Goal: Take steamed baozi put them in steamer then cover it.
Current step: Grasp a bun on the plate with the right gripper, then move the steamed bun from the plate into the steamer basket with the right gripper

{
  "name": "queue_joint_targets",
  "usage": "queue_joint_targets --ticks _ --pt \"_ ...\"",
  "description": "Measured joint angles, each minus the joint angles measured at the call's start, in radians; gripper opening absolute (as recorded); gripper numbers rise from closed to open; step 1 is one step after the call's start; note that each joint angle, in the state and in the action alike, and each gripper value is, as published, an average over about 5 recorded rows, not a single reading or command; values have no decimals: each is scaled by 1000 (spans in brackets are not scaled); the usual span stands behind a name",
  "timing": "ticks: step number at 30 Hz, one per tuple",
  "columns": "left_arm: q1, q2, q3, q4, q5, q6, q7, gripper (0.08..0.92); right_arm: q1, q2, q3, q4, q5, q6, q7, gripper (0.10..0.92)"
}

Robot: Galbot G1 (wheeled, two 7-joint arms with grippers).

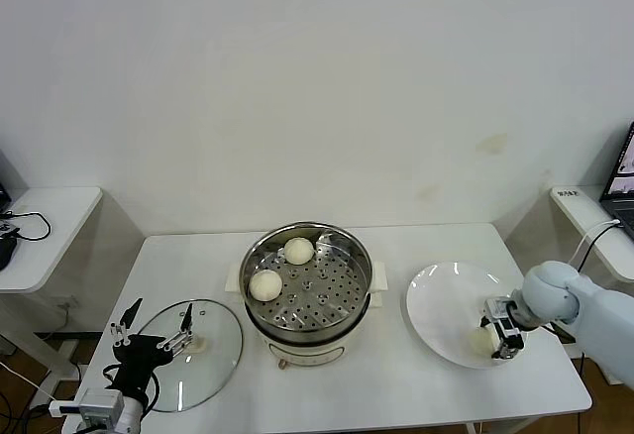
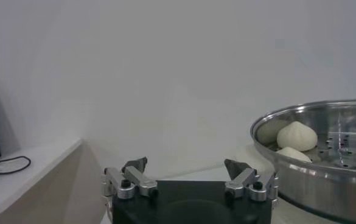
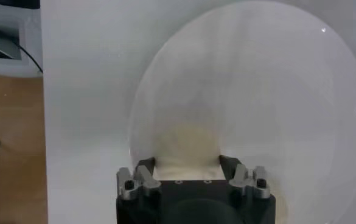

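the steamer sits at the lower centre of the head view on the white bench, its perforated tray open to view. two steamed baozi lie inside it toward the left part of the tray: one at the back and one nearer the front-left, a little apart from each other. in the left wrist view the same pot shows at the right edge with the buns by its left wall.

the cover lies flat on the bench in the lower left of the head view, just beside the steamer, its cream handle near its centre. the left gripper hangs at the lower left over the near edge of the cover, its fingers spread wide and holding nothing; the left wrist view shows the two fingertips well apart with only air between them.

the white plate is at the lower right of the head view, near the steamer. the right gripper is down at the plate's lower right edge, closing around a third baozi. in the right wrist view the plate fills most of the frame, and the bun sits between the two fingers, touching both, at the lower centre.
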Motion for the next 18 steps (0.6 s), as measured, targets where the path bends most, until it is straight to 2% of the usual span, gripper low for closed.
queue_joint_targets --ticks 10,18 --pt "2 3 -2 -6 -1 0 0 823 57 -17 -14 21 29 -6 -21 617" --pt "-3 4 3 -10 -2 -1 0 823 231 -31 -79 42 100 -11 -38 619"
